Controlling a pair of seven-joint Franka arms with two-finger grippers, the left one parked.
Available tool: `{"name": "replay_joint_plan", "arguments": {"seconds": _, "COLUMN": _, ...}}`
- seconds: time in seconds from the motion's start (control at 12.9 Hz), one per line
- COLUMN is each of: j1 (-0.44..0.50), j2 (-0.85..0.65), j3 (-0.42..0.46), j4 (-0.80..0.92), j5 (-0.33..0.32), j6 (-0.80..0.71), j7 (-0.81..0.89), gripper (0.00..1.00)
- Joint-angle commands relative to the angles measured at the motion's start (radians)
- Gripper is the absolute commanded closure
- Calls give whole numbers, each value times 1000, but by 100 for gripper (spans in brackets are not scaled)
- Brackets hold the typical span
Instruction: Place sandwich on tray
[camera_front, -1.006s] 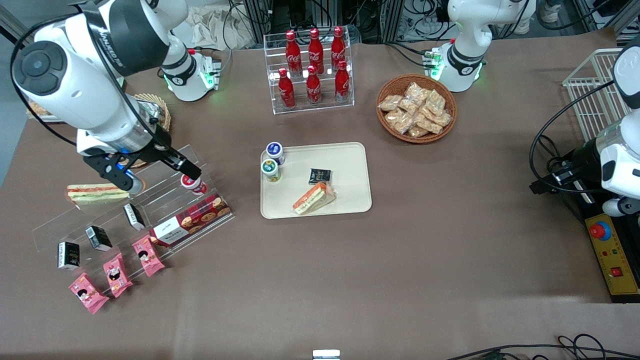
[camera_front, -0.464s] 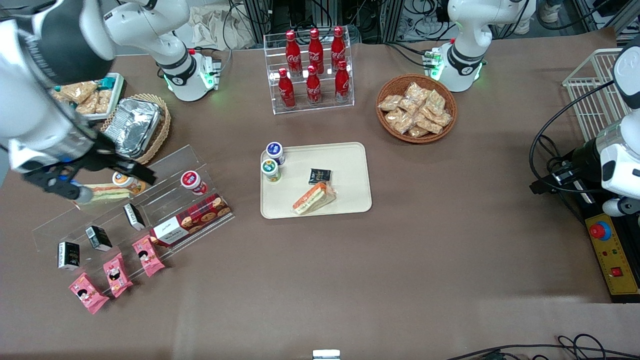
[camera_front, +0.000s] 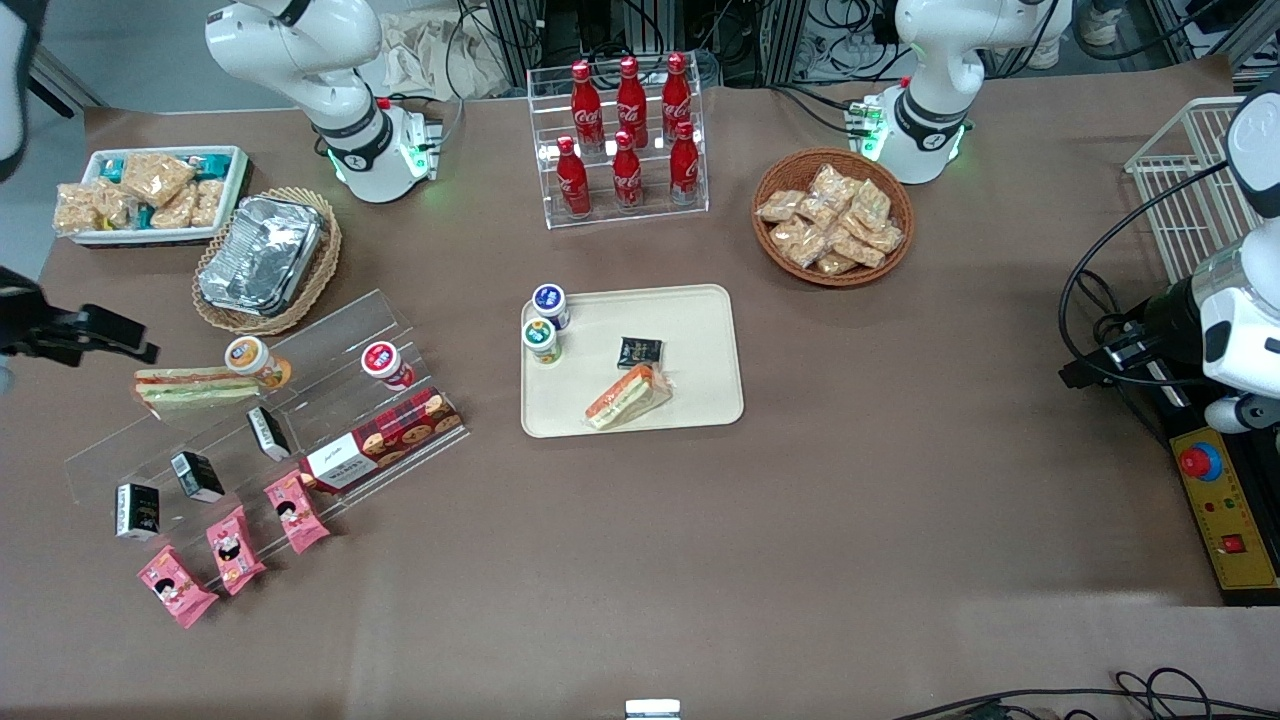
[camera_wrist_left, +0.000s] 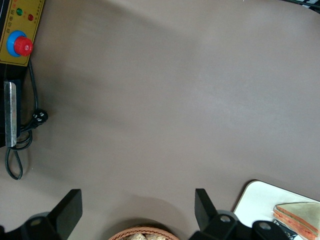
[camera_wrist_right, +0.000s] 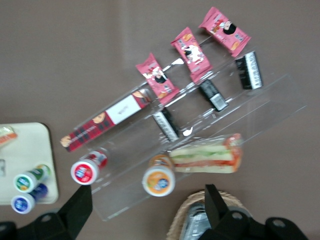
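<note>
Front view: hand has withdrawn; sandwich stays on tray.

My table has a brown cover. The tray sits in the middle. Nearer my parked arm's end is a round basket of snack bags. A clear rack of red bottles stands between my two bases. At my working end sit clear steps, pink snack packs and a small white tray. My gripper hangs there, fingers apart.
</note>
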Motion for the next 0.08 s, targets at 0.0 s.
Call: {"name": "replay_joint_plan", "arguments": {"seconds": 0.0, "j1": -93, "j2": -26, "j3": 60, "j4": -21, "j5": -9, "j6": -15, "j7": -89, "gripper": 0}}
